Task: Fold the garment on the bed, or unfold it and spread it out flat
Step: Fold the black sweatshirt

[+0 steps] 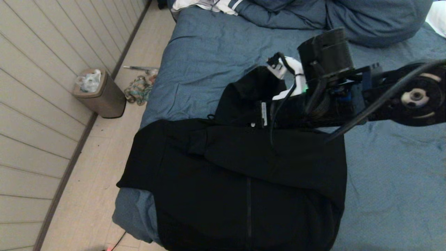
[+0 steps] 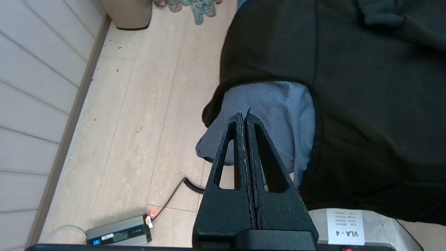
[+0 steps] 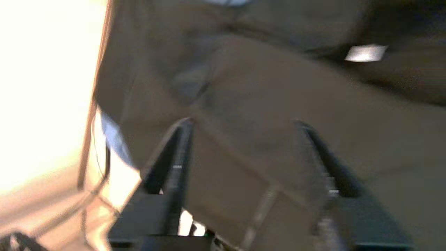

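While the garment (image 1: 244,174) is lying folded at the near edge of the bed (image 1: 209,52), the right gripper (image 3: 244,146) is hovering spread over it; the left gripper (image 2: 245,120) is waiting pressed together. Risk: overhanging fabric sliding floorward, pulled by its own weight.

My right arm (image 1: 348,90) reaches in from the right above the bed (image 1: 393,181), over the collar end of the black hoodie (image 1: 244,174). The hoodie lies on the bed's near left corner, zip up, one sleeve folded across its chest, hood (image 1: 249,92) toward the pillows (image 1: 348,17). Its hem hangs past the near edge. On the floor beside the bed's left edge stand a bin (image 1: 102,94) and a rag (image 1: 139,89).
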You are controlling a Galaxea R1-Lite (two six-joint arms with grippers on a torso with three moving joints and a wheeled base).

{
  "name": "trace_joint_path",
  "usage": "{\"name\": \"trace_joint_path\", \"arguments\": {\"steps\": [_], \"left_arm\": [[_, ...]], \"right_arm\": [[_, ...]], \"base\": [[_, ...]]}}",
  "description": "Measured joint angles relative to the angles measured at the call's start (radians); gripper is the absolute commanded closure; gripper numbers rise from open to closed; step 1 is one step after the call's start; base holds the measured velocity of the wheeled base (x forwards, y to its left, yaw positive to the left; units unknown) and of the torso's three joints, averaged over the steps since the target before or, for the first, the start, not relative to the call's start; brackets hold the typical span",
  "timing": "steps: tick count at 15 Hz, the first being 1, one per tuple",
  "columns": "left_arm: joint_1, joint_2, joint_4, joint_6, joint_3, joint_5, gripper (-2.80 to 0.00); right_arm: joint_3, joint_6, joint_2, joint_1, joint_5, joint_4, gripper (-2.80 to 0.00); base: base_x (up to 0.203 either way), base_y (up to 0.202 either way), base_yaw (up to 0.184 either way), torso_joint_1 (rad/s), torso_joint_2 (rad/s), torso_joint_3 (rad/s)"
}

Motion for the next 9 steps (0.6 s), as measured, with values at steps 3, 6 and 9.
{"name": "trace_joint_path", "arguments": {"steps": [3,6,9], "left_arm": [[0.0,0.0,0.0,0.001,0.0,0.0,0.0],[0.001,0.0,0.006,0.007,-0.007,0.004,0.0],[0.001,0.044,0.049,-0.044,-0.167,0.006,0.0]], "right_arm": [[0.145,0.022,-0.129,-0.122,0.066,-0.01,0.0],[0.425,0.034,-0.27,-0.308,0.161,-0.091,0.0],[0.675,0.036,-0.379,-0.556,0.324,-0.235,0.0]], "base": [[0.0,0.0,0.0,0.0,0.0,0.0],[0.0,0.0,0.0,0.0,0.0,0.0],[0.0,0.0,0.0,0.0,0.0,0.0]]}}
